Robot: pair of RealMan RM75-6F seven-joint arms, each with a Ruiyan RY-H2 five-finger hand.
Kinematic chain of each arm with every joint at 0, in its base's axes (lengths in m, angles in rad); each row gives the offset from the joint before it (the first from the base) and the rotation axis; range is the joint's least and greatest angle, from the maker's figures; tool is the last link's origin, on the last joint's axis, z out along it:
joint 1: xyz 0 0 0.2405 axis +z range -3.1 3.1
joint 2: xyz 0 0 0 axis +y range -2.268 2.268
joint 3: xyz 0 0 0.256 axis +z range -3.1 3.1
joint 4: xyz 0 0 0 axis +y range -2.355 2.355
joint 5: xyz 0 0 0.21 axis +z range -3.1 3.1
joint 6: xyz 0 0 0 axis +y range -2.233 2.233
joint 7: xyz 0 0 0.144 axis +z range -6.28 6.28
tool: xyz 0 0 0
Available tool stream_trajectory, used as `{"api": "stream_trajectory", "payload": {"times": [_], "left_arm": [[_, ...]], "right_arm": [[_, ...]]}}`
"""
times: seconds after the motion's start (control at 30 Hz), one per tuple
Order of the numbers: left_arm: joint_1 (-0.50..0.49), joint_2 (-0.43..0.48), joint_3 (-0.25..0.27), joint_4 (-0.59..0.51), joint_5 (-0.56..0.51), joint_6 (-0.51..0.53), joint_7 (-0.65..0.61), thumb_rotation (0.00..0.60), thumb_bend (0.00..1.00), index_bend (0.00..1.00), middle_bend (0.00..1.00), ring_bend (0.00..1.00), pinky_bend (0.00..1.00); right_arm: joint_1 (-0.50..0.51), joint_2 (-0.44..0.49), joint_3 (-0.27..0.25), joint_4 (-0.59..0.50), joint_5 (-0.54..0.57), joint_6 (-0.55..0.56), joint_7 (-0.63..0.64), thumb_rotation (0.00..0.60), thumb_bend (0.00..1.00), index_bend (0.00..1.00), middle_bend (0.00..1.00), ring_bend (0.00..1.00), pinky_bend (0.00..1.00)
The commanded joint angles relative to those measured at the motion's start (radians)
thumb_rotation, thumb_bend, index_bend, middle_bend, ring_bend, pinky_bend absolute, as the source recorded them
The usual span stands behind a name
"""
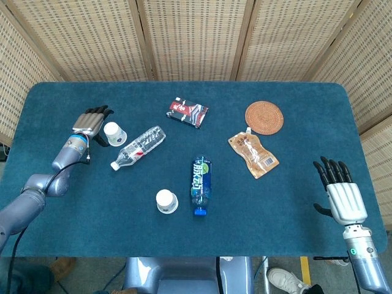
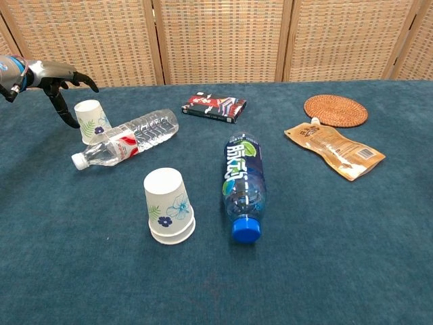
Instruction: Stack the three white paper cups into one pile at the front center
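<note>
An upside-down pile of white paper cups (image 1: 166,201) (image 2: 168,205) stands at the front centre of the table. A single white cup (image 1: 114,133) (image 2: 90,120), also upside down, stands at the back left, touching a clear water bottle (image 1: 138,147) (image 2: 126,139). My left hand (image 1: 93,121) (image 2: 55,80) hovers just left of and over that cup, fingers spread, holding nothing. Far off at the front right edge my right hand (image 1: 340,192) is open and flat; the chest view does not show it.
A blue-capped bottle (image 1: 199,185) (image 2: 243,185) lies right of the pile. A dark card box (image 1: 187,113) (image 2: 214,107), a woven coaster (image 1: 264,117) (image 2: 335,110) and a brown pouch (image 1: 253,154) (image 2: 335,149) lie further back and right.
</note>
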Motion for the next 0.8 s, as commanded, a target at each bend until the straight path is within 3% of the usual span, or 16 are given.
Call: {"api": "stream_trajectory", "payload": {"times": [0.03, 0.3, 0.57, 0.8], "left_arm": [[-0.014, -0.055, -0.005, 0.067, 0.054, 0.023, -0.077, 0.6, 0.17, 0.22, 0.09, 0.1, 0.14], [-0.042, -0.112, 0.021, 0.172, 0.152, 0.033, -0.186, 0.6, 0.23, 0.34, 0.2, 0.2, 0.26], [-0.048, -0.131, 0.026, 0.216, 0.161, 0.018, -0.215, 0.6, 0.26, 0.52, 0.36, 0.4, 0.42], [-0.035, -0.105, 0.026, 0.192, 0.17, 0.041, -0.244, 0.6, 0.27, 0.55, 0.39, 0.43, 0.44]], "right_arm": [[-0.004, -0.003, 0.007, 0.001, -0.006, -0.008, -0.005, 0.6, 0.0, 0.01, 0.0, 0.0, 0.0], [-0.016, -0.009, 0.028, 0.007, -0.014, -0.025, -0.011, 0.6, 0.0, 0.01, 0.0, 0.0, 0.0], [-0.026, -0.005, 0.043, 0.008, -0.021, -0.032, 0.0, 0.6, 0.0, 0.01, 0.0, 0.0, 0.0], [-0.035, -0.004, 0.058, 0.007, -0.027, -0.036, 0.002, 0.6, 0.0, 0.01, 0.0, 0.0, 0.0]]}}
